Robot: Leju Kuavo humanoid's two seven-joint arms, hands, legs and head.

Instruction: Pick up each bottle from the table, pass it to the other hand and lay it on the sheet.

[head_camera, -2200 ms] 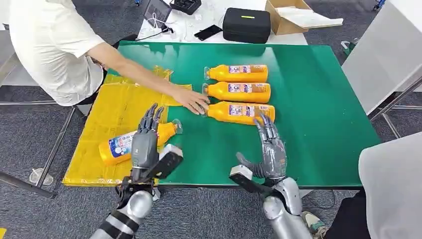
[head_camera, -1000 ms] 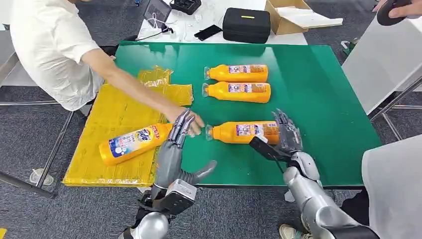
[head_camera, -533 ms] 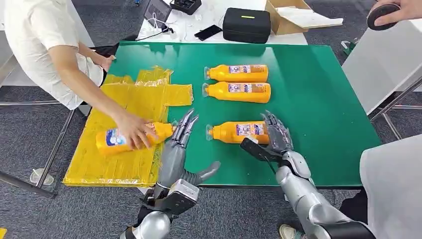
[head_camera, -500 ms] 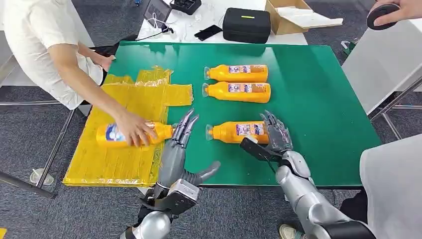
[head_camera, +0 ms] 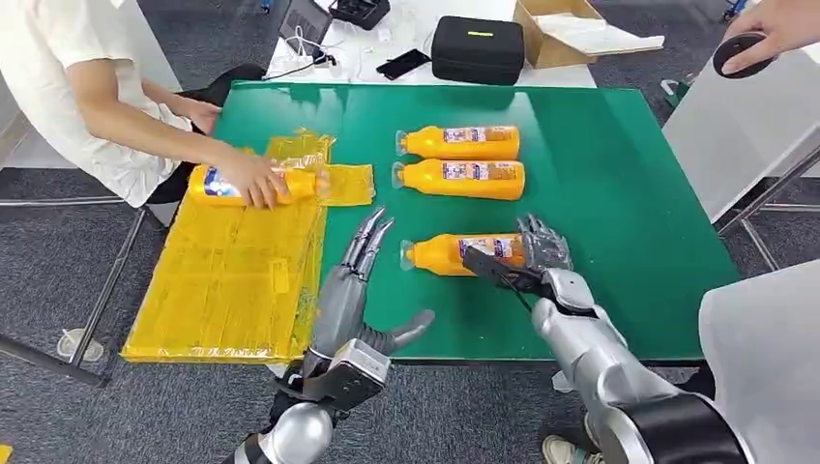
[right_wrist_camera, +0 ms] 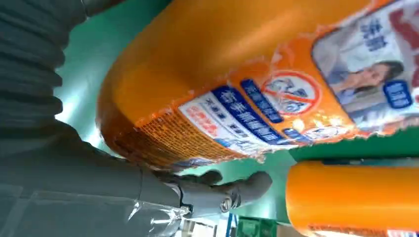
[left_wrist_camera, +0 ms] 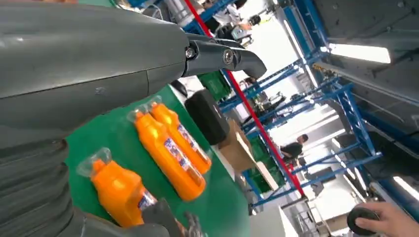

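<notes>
Head view looks down; wrist views sit close, sharing orange bottles (head_camera: 454,253).

Glossy orange plastic bottle (head_camera: 454,253) with a paper label; crinkled shiny yellow plastic sheet (head_camera: 232,280); matt green table (head_camera: 629,193); silver metal right robot hand (head_camera: 537,259).

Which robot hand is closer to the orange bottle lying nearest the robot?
The right hand. It is open at the base end of the nearest bottle. The left hand is beside the cap end, fingers spread, not touching it.
</notes>
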